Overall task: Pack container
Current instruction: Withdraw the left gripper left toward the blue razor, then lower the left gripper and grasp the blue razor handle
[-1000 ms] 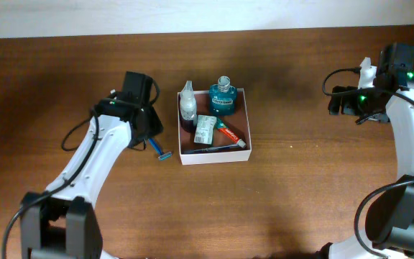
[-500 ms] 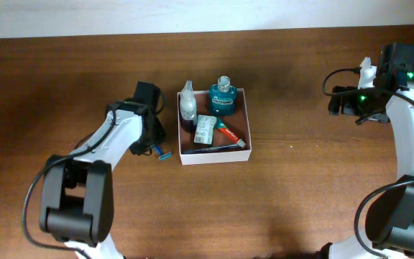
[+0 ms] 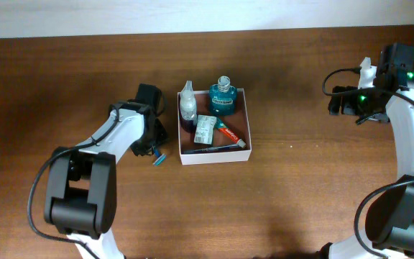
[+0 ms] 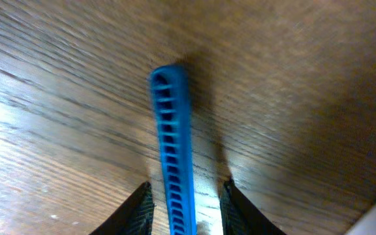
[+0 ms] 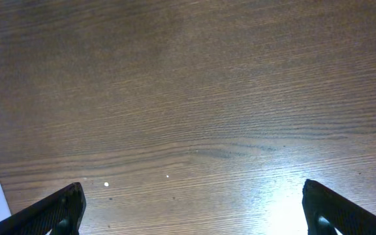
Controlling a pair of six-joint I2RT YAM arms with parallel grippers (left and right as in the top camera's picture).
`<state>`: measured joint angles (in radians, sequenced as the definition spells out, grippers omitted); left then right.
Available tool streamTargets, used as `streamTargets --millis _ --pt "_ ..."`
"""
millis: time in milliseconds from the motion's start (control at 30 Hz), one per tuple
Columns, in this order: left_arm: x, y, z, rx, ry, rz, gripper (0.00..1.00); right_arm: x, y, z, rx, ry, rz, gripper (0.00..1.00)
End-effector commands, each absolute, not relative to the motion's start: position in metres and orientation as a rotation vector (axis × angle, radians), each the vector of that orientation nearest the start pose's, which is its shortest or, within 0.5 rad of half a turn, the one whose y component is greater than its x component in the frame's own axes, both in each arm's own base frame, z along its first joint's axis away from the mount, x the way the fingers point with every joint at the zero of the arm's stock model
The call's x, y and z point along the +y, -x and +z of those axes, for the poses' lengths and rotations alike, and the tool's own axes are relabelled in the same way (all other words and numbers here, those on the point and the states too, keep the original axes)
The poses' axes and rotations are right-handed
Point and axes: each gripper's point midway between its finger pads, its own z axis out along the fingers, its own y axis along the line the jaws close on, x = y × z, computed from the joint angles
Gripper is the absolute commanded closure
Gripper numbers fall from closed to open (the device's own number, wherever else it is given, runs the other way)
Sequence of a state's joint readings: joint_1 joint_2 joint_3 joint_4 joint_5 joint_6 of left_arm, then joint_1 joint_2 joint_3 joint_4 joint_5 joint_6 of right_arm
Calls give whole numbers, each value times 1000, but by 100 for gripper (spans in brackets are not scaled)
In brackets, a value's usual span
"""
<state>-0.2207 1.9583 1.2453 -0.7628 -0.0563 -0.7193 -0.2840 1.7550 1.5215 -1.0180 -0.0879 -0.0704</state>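
Container: square, shallow white-walled box with a reddish-brown inside (image 3: 218, 157), flat on the dark brown wooden surface (image 3: 300, 187). Sits about at the centre in the overhead view, much nearer the left arm than the right.

Inside, top edge: teal mouthwash bottle (image 3: 222, 101) standing upright. Clear spray bottle with dark liquid (image 3: 187, 106) just beside it, at the top-left corner.

Inside, middle: small green-and-white carton (image 3: 205, 129) lying flat. Red-and-white toothpaste tube (image 3: 231, 134) just beside it, slanting toward the right wall.

Inside, bottom wall: thin dark stick-shaped item (image 3: 210, 149) lying along it, too small to name.

Outside the box: blue plastic razor (image 4: 173, 163) on the surface, just left of the container's left wall and apart from it.

Left fingers (image 4: 142, 210): down at the surface, one on each side of the razor's ribbed blue handle. Slivers of wood showing on both sides, so released, not pinching.

Right fingers (image 5: 61, 207): spread as wide as can be, nothing between them, bare wood grain below. Well apart from the container, out near the right edge of the surface.
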Motion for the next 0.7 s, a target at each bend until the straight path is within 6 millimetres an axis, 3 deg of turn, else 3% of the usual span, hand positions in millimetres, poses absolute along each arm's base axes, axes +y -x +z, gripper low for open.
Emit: streamTargets --millis 0,100,300,533,633,667 --pt "-72 -356 -12 2967 764 6 65 -98 -388 159 2748 -288 42 1" --pt "-72 -357 -11 2963 763 7 66 -98 -388 159 2748 -288 42 1" --pt "-67 -356 -11 2968 732 34 97 -98 -388 159 2748 -288 42 1" --pt "-45 -356 -2 2991 680 49 100 -98 -388 159 2748 -287 42 1" --pt "-34 -363 19 2972 616 31 99 -98 -388 159 2748 -287 42 1" --pt "-34 -368 34 2963 530 -7 100 -98 -388 159 2748 -288 42 1"
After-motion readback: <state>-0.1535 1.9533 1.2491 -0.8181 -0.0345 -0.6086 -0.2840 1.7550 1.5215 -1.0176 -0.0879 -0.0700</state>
